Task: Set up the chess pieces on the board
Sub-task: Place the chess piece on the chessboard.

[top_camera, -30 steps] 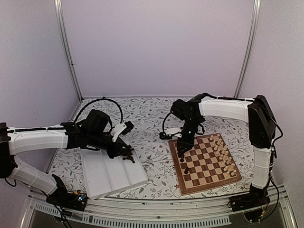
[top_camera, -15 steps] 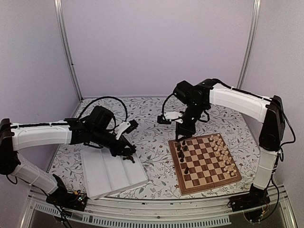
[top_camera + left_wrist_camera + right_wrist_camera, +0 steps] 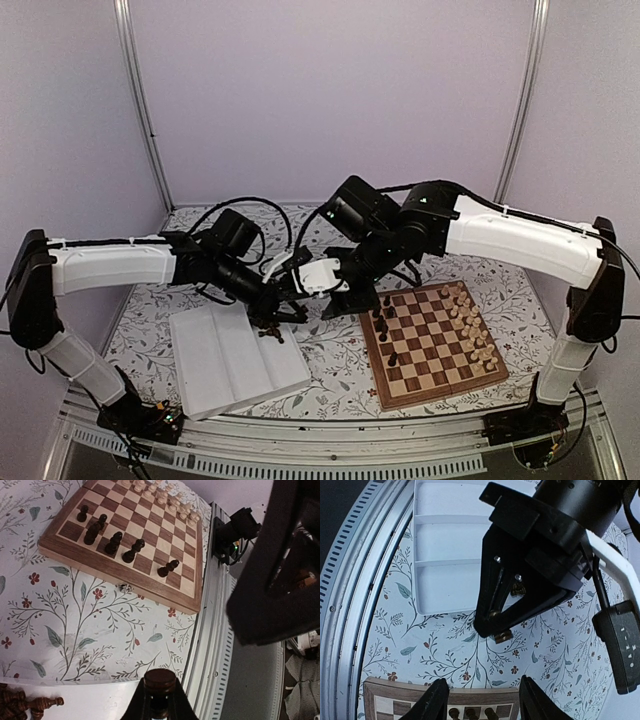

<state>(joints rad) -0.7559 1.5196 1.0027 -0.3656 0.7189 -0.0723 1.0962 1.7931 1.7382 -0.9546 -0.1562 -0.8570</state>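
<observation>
My left gripper (image 3: 160, 692) is shut on a dark brown chess piece (image 3: 160, 681), its round end showing between the fingers. In the top view the left gripper (image 3: 288, 308) hangs over the flowered cloth, between the tray and the board (image 3: 432, 342). The right gripper (image 3: 338, 298) is close beside it, near the board's left edge. In the right wrist view the right gripper (image 3: 485, 705) is open and empty, facing the left gripper (image 3: 520, 580) and its held piece (image 3: 503, 636). Several dark pieces (image 3: 115, 542) stand along the board's left side and pale ones (image 3: 470, 315) along its right.
A white ridged tray (image 3: 225, 365) lies left of the board, with a few dark pieces (image 3: 270, 331) lying at its far right corner. The metal table rail (image 3: 210, 645) runs along the near edge. The two arms nearly meet over the middle.
The right arm left the board, swung left toward the left gripper, and its jaws opened wider. The left arm moved right off the tray, still shut on its piece.
</observation>
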